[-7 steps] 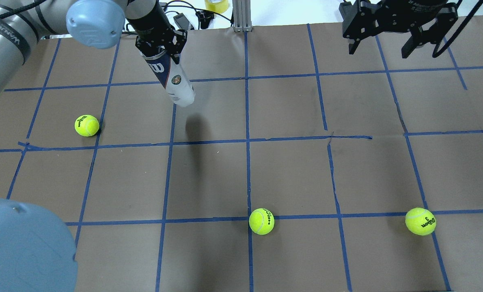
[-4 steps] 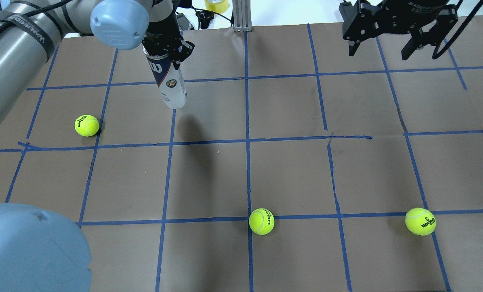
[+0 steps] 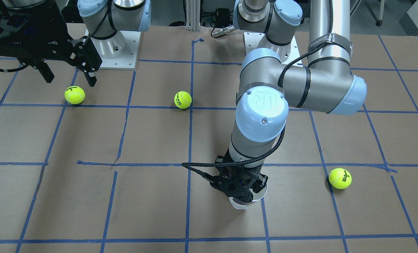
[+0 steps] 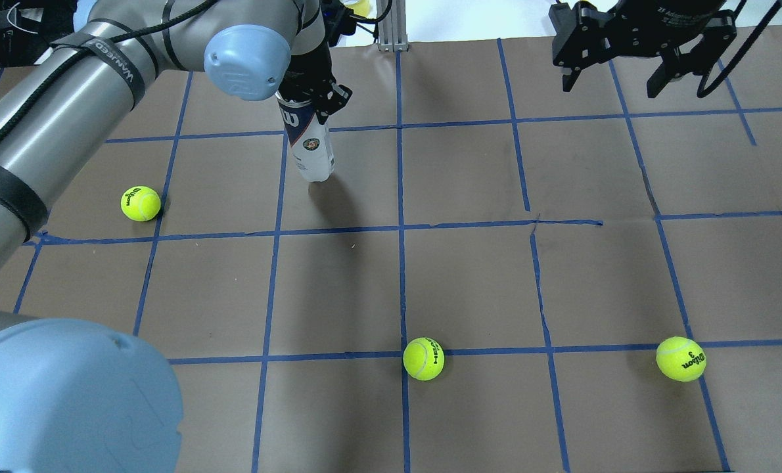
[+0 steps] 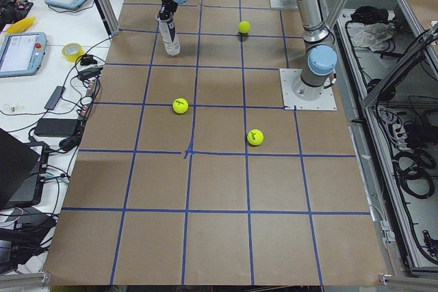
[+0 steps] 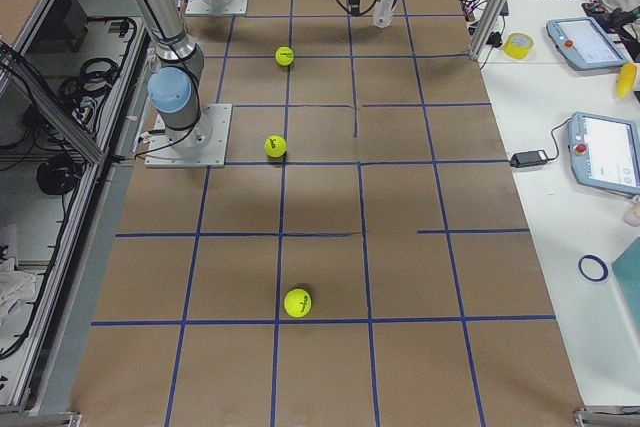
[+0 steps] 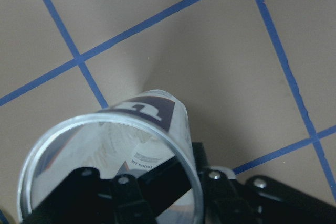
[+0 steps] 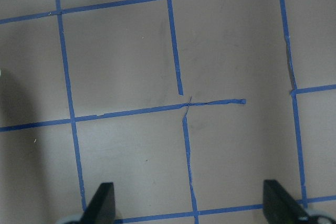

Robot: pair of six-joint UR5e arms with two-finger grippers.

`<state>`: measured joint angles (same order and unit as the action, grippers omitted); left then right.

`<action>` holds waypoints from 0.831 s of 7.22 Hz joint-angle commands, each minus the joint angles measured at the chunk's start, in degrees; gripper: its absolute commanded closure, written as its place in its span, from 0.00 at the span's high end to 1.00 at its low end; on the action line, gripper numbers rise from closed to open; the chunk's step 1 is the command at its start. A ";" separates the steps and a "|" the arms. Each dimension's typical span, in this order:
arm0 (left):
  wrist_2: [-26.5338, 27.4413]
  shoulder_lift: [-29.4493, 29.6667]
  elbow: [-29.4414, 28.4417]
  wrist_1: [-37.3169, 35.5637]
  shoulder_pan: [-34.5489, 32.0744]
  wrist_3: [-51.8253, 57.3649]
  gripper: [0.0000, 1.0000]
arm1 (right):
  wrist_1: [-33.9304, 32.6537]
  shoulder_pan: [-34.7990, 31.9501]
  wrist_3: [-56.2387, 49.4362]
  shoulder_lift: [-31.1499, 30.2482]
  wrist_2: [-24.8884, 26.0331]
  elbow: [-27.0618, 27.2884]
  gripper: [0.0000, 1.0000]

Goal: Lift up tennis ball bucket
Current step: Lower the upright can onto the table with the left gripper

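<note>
Overhead exterior shows, left to right, a tennis ball (image 4: 140, 203), then the left gripper (image 4: 307, 105) clamped around the rim of the tennis ball bucket (image 4: 312, 148), nearly upright over the table's (image 4: 470, 276) far side, and the right gripper (image 4: 611, 79) spread wide.

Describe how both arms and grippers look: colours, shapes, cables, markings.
The left arm and right arm are silver-grey tubes with pale blue round joint caps, one left cap embossed UR. A black braided cable runs along the left arm under black straps with white lettering. The left gripper and right gripper are black, two-fingered; the right has small white print.
</note>
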<state>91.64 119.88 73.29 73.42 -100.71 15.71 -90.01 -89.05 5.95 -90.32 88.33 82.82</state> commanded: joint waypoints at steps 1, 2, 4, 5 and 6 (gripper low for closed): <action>-0.23 0.44 0.44 -0.21 -0.01 -0.32 0.00 | -0.08 -0.07 -0.24 -0.03 0.00 0.42 1.00; -0.41 1.31 0.79 -2.38 -0.10 -0.67 0.00 | -0.08 -0.07 -0.24 -0.03 0.00 0.59 1.00; -0.41 1.58 1.67 -4.95 -0.71 -0.85 0.00 | -0.08 0.02 -0.24 -0.03 0.00 0.94 1.00; -0.32 1.41 1.76 -4.43 -0.98 -1.37 0.31 | -0.08 0.02 -0.24 -0.12 -0.09 1.03 1.00; -0.32 1.32 1.76 -4.34 -0.98 -1.73 0.90 | -0.08 0.02 -0.24 -0.12 0.00 1.03 1.00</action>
<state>91.29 121.30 74.99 68.99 -101.56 14.42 -90.09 -89.04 5.71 -90.41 88.29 83.80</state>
